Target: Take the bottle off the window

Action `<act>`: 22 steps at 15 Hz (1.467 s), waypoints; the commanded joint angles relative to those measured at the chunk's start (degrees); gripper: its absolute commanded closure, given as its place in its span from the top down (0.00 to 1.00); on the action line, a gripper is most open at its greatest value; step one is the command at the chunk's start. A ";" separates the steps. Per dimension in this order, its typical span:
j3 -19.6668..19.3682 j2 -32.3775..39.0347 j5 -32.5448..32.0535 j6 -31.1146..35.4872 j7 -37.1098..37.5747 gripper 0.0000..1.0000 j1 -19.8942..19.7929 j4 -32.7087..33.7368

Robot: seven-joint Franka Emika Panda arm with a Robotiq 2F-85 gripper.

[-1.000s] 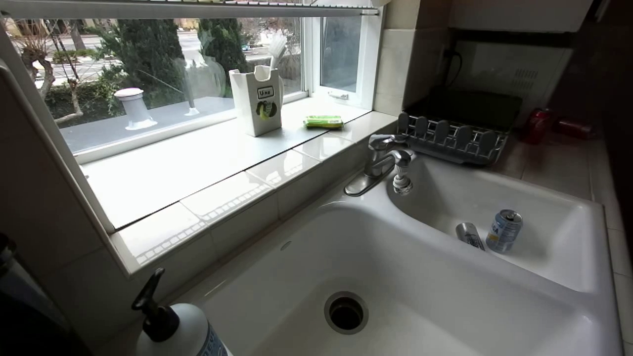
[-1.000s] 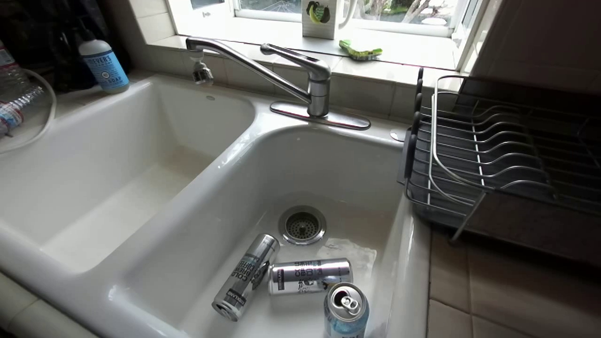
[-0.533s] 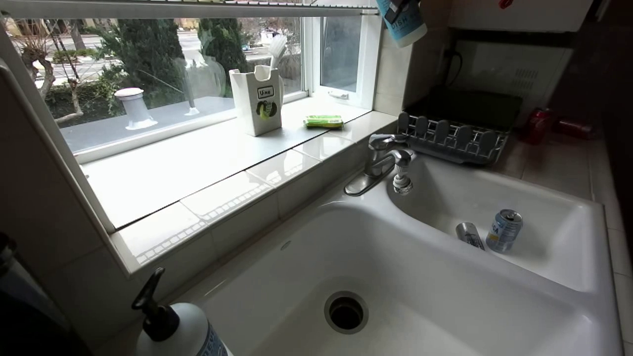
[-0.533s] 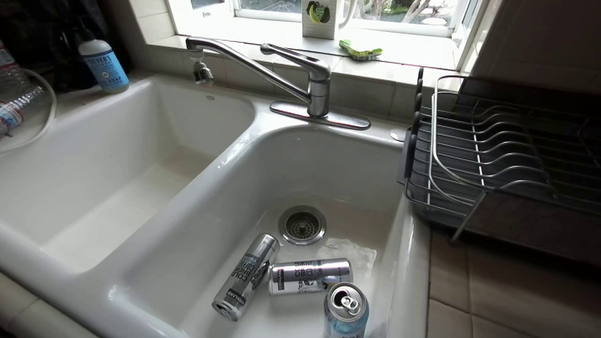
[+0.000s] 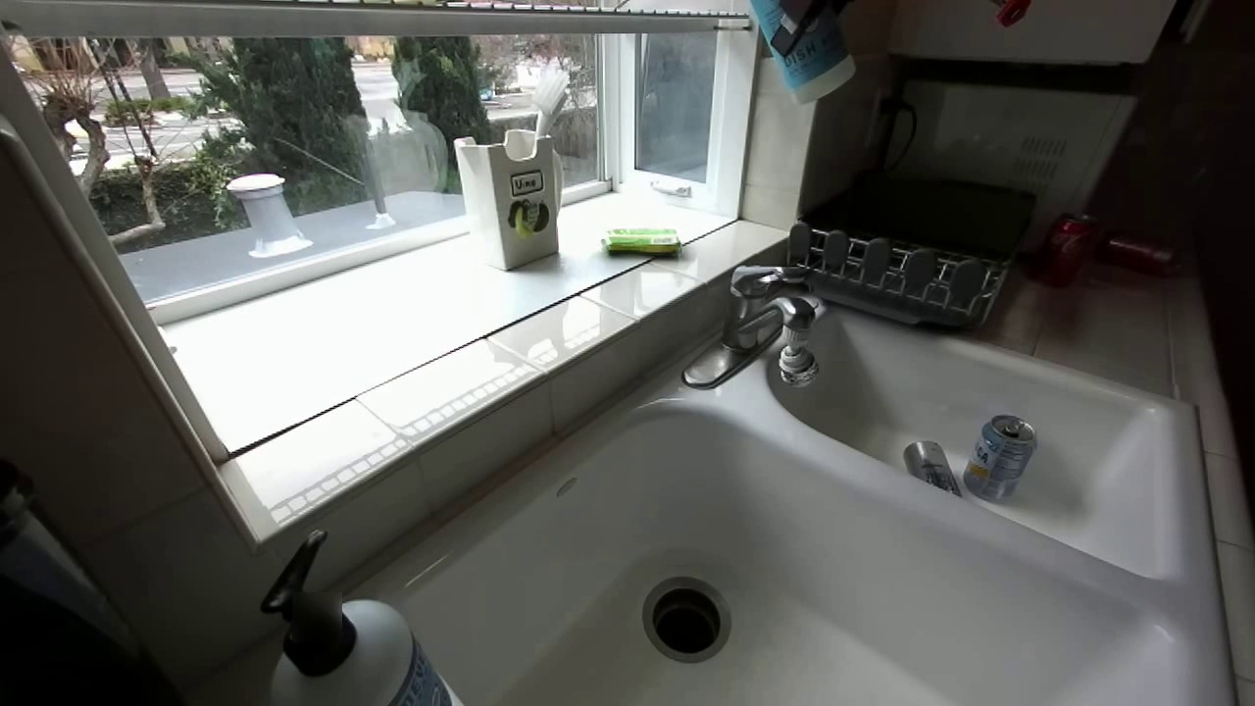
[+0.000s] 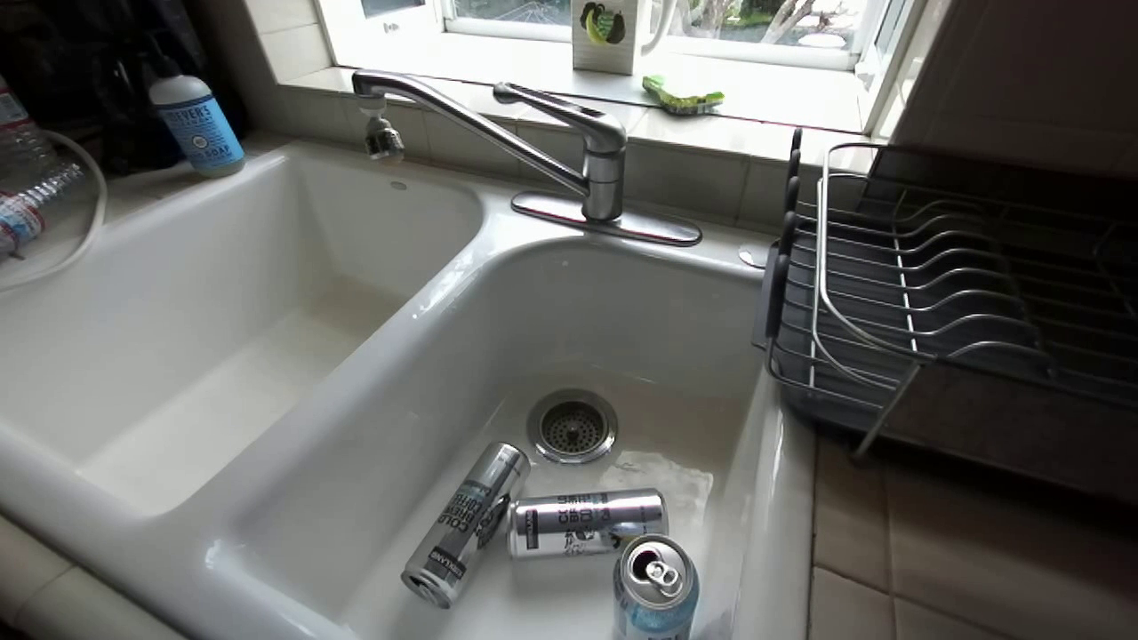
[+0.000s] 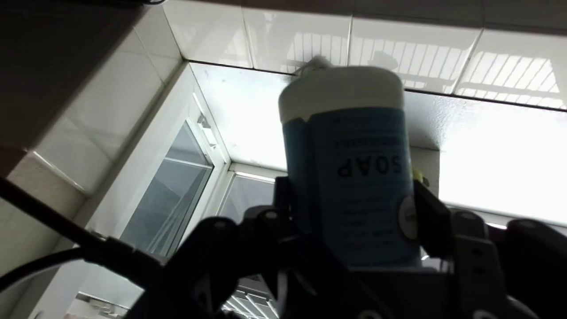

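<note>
In the wrist view the bottle (image 7: 354,146), with a blue soap label and a pale base, stands between the fingers of my gripper (image 7: 354,201). Both fingers press on its sides, so the gripper is shut on it. An exterior view catches the bottle's lower part (image 5: 814,64) at the top edge, tilted and hanging in the air, a dark finger across it. Its upper end is hidden. The window (image 5: 723,127) with its pale sill (image 5: 343,333) lies below and beside the bottle. Neither bottle nor gripper shows in an exterior view that faces the faucet (image 6: 605,169).
On the sill stand a white fruit-printed pitcher (image 5: 505,211) and a green packet (image 5: 640,241). A dish rack (image 5: 902,270) borders the double sink (image 5: 784,431), where cans (image 6: 587,523) lie. A pump bottle (image 6: 197,124) stands at the sink's far corner.
The held bottle has come into an exterior view from the top edge, then shifted slightly down and right. A small red part at the top has also moved right. The sink and sill look unchanged.
</note>
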 commanded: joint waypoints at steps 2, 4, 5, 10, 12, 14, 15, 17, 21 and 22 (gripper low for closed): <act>1.20 0.57 2.27 5.22 5.47 0.40 -3.83 -2.54; 1.47 0.41 1.15 8.87 10.14 0.40 -5.73 -5.04; 1.57 0.02 0.81 10.68 12.48 0.40 -6.65 -6.81; 2.65 -1.60 -1.99 15.16 21.89 0.40 -11.28 -13.84; 3.65 -1.66 -4.81 16.51 26.78 0.40 -13.60 -16.05; 4.88 -1.55 -7.05 17.34 31.33 0.40 -15.41 -18.04; 5.70 -1.56 -8.59 17.74 34.12 0.40 -16.31 -19.00; 6.99 -1.37 -11.71 19.54 40.64 0.40 -17.87 -20.97; 8.86 -0.68 -19.10 21.42 53.32 0.40 -19.72 -23.63; 8.85 -0.55 -20.40 21.11 55.82 0.40 -19.57 -24.01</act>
